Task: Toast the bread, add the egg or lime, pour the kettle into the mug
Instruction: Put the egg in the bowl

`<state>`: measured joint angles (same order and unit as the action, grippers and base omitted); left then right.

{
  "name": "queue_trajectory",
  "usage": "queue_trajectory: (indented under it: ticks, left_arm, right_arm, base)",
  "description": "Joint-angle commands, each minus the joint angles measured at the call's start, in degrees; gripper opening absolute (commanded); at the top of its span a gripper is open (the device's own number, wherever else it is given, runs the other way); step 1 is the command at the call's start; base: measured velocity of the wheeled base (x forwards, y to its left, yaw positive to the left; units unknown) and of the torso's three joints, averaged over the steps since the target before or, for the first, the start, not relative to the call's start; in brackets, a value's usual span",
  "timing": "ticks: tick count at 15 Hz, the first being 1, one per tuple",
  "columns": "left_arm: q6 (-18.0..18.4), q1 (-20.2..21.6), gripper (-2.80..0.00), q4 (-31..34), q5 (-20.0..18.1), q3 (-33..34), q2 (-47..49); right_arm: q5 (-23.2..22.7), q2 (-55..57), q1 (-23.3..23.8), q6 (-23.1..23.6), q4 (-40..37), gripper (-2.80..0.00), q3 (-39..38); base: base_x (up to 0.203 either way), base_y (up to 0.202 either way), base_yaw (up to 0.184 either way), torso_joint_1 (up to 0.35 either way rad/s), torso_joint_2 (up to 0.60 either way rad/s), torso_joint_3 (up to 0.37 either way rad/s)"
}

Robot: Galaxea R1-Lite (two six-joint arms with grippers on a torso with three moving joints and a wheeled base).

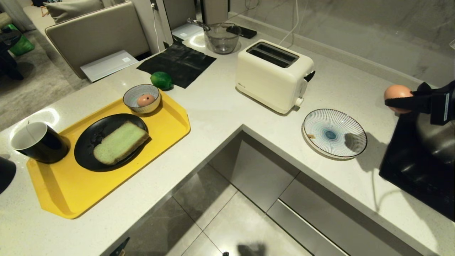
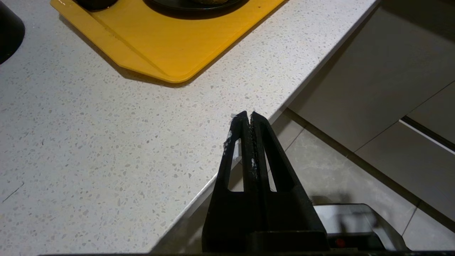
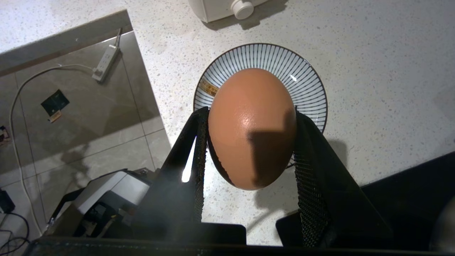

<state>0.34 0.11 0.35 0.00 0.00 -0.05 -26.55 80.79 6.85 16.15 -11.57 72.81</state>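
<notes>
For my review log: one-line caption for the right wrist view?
Right pincer grips a brown egg above the striped plate.

A yellow tray (image 1: 167, 124) holds a black plate (image 1: 89, 142); a glass bowl (image 1: 222, 39) stands behind.

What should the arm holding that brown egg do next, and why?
Probably carry it leftward and lower it over the striped blue-and-white plate. The right gripper grips the brown egg in the air, right of that plate, which lies bare beside the white toaster. The left gripper sits shut over the counter edge.
</notes>
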Motion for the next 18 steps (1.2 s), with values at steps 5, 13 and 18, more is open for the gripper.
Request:
queue_trajectory:
  ticks: [5, 13, 18]
  left_arm:
    - [0.0, 0.0, -2.80, 0.0, 0.0, 0.1, 0.0]
    - [0.0, 0.1, -2.80, 0.0, 0.0, 0.1, 0.0]
    - [0.0, 0.1, -2.80, 0.0, 0.0, 0.0, 0.0]
  right_arm:
    - [-0.1, -2.4, 0.0, -1.0, 0.1, -2.80, -1.4]
    - [-0.2, -2.7, 0.1, -1.5, 0.1, -2.80, -3.2]
    - [-0.2, -2.8, 0.1, -2.8, 4.1, -2.80, -4.9]
  base:
    - [0.000, 0.000, 0.000, 0.000, 0.00, 0.000]
    - [0.000, 0.000, 0.000, 0.000, 0.00, 0.000]
    - [0.000, 0.000, 0.000, 0.000, 0.00, 0.000]
